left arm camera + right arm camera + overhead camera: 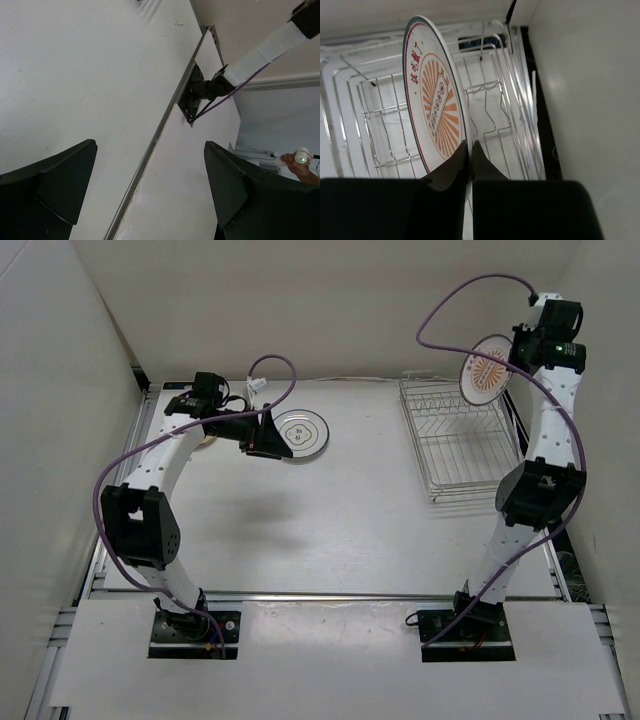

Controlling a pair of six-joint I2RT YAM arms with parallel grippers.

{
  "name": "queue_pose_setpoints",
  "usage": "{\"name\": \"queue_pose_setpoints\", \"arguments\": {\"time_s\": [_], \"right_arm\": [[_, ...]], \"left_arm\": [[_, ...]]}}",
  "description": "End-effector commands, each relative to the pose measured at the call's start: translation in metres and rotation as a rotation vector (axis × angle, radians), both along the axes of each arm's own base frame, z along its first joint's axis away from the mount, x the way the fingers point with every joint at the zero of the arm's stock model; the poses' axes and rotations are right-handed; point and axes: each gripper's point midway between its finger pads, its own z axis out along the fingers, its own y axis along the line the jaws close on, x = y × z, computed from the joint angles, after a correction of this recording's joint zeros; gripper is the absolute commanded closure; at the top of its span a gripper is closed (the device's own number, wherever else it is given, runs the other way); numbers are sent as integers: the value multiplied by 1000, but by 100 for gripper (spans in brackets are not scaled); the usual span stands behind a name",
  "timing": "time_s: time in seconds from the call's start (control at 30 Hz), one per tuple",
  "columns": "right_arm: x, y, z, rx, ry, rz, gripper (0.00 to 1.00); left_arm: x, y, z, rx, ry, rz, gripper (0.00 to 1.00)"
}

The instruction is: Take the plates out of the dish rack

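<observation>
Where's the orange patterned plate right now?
The orange plate is at the far right of the top view, pinched by the right gripper above the dish rack.

Orange-patterned plate (488,369): white, orange sunburst centre, thin dark rim line, red lettering inside it. Raised on edge at upper right of the overhead view, over the far end of the dish rack (455,445), right rim pinched in the right gripper (469,145). Lettered-rim plate (300,433): white, flat on the table, upper centre. Dish rack: silver wire, rectangular, right of frame.
</observation>
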Motion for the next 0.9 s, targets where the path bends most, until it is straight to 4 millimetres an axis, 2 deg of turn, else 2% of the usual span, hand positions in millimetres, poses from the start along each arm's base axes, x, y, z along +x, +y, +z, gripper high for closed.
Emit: {"name": "queue_pose_setpoints", "arguments": {"time_s": [0.0, 0.03, 0.07, 0.13, 0.17, 0.2, 0.23, 0.27, 0.3, 0.33, 0.37, 0.4, 0.43, 0.47, 0.57, 0.67, 0.8, 0.87], "right_arm": [[-23, 14, 88, 5, -199, -24, 100], [-28, 13, 93, -1, -204, -32, 100], [-38, 15, 106, -5, -227, -31, 100], [-49, 26, 98, 33, -197, 5, 100], [-60, 52, 109, 105, -216, 112, 100], [-70, 70, 93, 168, -164, 187, 100], [-79, 90, 90, 248, -146, 266, 100], [-95, 114, 95, 326, -142, 366, 100], [-119, 161, 83, 509, -79, 588, 100], [-137, 181, 76, 608, -33, 670, 100], [-162, 211, 79, 683, -2, 783, 100], [-180, 231, 75, 752, 40, 865, 100], [-205, 248, 58, 824, 118, 925, 100], [-229, 275, 55, 865, 171, 1022, 100], [-277, 315, 35, 928, 312, 1149, 100], [-299, 332, 26, 960, 390, 1194, 100], [-292, 336, 6, 981, 455, 1165, 100], [-279, 339, 5, 977, 448, 1169, 100]], "left_arm": [[-10, 4, 26, -13, -105, 7, 0], [-9, 4, 25, -3, -98, 17, 0], [-11, 5, 30, -6, -114, 18, 0], [-11, 7, 30, 10, -124, 35, 0], [-12, 7, 36, 5, -139, 40, 0], [-11, 9, 37, 24, -156, 56, 0], [-10, 9, 34, 30, -146, 66, 0], [-12, 9, 37, 26, -151, 71, 0], [-13, 10, 40, 32, -165, 77, 0], [-15, 11, 36, 35, -153, 77, 0], [-18, 11, 35, 35, -150, 77, 0], [-19, 10, 39, 23, -166, 71, 0], [-22, 9, 37, 13, -151, 61, 0], [-23, 9, 38, 5, -149, 55, 0], [-32, 6, 40, -31, -142, 22, 0], [-33, 6, 41, -39, -150, 11, 0], [-32, 6, 40, -31, -152, 17, 0], [-32, 6, 40, -31, -152, 17, 0]]}}
